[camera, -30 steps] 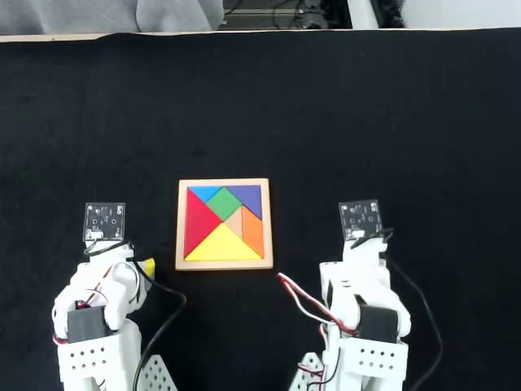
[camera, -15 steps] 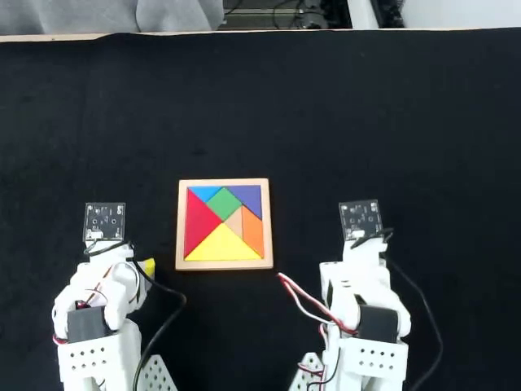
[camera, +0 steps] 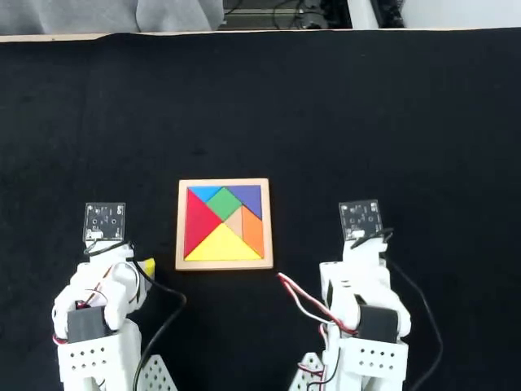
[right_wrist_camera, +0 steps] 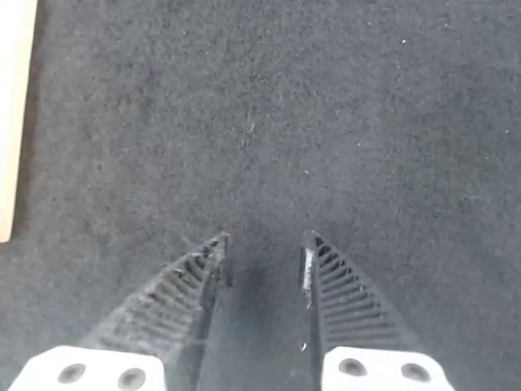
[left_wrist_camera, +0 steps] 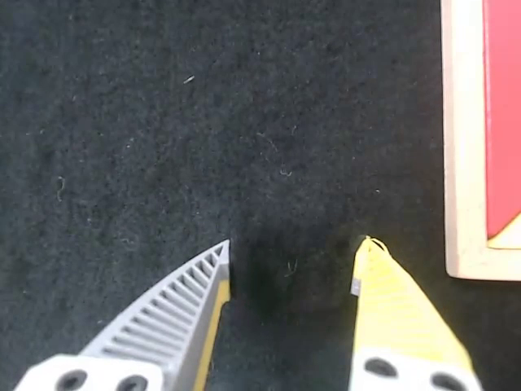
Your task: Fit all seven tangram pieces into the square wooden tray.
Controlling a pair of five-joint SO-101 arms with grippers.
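Tray and its seven pieces sit unmoved, seemingly flush; both pairs of jaws stay apart.

Bright, even light; a soft shadow lies under the left claw.

Table noted with two arms side by side at its near edge: left arm, right arm. Square wooden tray set flat on the table between the arms and slightly ahead of them.

Seven pieces seated in the tray:
- large triangle along the left side
- second large triangle along the near side
- small triangle in the far left corner
- square just right of it
- medium triangle in the far right corner
- parallelogram along the right side
- last small triangle at the centre

Left gripper held over bare table, tray rim near on its right. Right gripper likewise, tray rim well off to its left.
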